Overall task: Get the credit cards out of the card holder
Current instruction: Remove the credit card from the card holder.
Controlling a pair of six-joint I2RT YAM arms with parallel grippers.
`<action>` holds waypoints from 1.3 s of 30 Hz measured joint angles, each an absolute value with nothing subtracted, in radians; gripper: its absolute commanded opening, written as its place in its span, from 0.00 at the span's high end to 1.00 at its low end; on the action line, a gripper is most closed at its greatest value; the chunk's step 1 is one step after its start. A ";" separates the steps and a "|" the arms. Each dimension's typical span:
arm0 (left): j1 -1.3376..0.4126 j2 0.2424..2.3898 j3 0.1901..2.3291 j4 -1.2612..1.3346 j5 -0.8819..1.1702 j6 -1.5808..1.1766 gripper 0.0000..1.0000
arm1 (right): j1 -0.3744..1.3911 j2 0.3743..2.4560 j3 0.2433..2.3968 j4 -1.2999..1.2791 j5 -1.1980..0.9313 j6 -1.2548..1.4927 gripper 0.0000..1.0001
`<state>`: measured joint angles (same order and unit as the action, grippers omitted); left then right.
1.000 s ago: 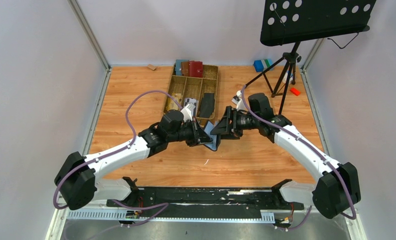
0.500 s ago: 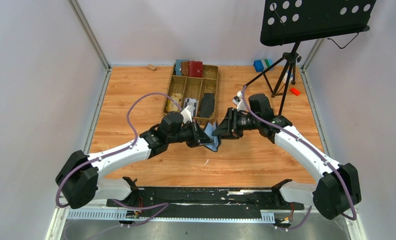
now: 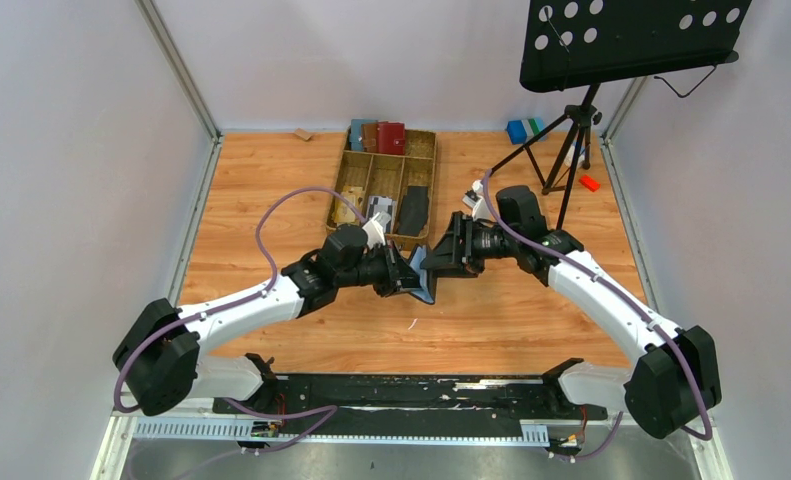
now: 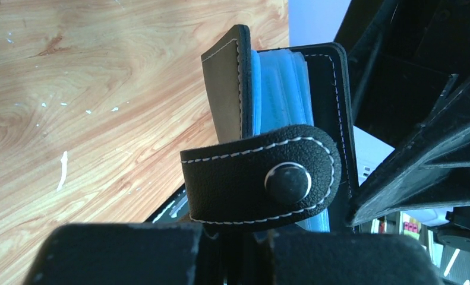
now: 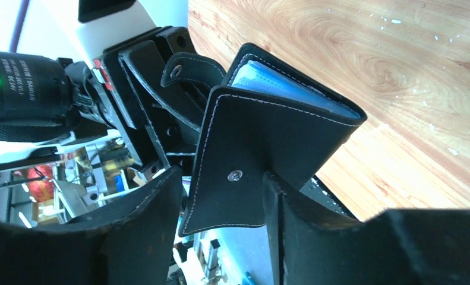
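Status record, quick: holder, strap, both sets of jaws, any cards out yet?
card holder: held up over the table between both arms, partly open
left gripper: jaws shut on holder
right gripper: jaws astride the cover; grip unclear
strap: unsnapped
sleeves: blue, showing between the covers
cards: none seen in either wrist view

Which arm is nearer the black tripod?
Right. The right arm is beside the tripod legs; the left arm lies farther left, past the card holder.
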<state>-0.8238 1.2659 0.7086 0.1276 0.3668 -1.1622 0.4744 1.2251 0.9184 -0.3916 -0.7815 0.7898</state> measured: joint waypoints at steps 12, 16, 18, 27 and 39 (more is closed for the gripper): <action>-0.827 1.265 0.788 -0.021 0.337 -1.078 1.00 | 0.477 1.245 0.943 -0.461 -0.770 0.744 0.56; -0.829 1.264 0.795 -0.060 0.319 -1.061 1.00 | 0.477 1.261 0.955 -0.498 -0.762 0.728 0.64; -0.829 1.264 0.795 -0.078 0.311 -1.055 1.00 | 0.477 1.263 0.957 -0.521 -0.756 0.722 0.70; -0.830 1.252 0.795 -0.113 0.284 -1.044 1.00 | 0.477 1.272 0.957 -0.546 -0.749 0.714 0.66; -0.830 1.252 0.795 -0.086 0.290 -1.045 1.00 | 0.477 1.251 0.957 -0.500 -0.749 0.731 0.65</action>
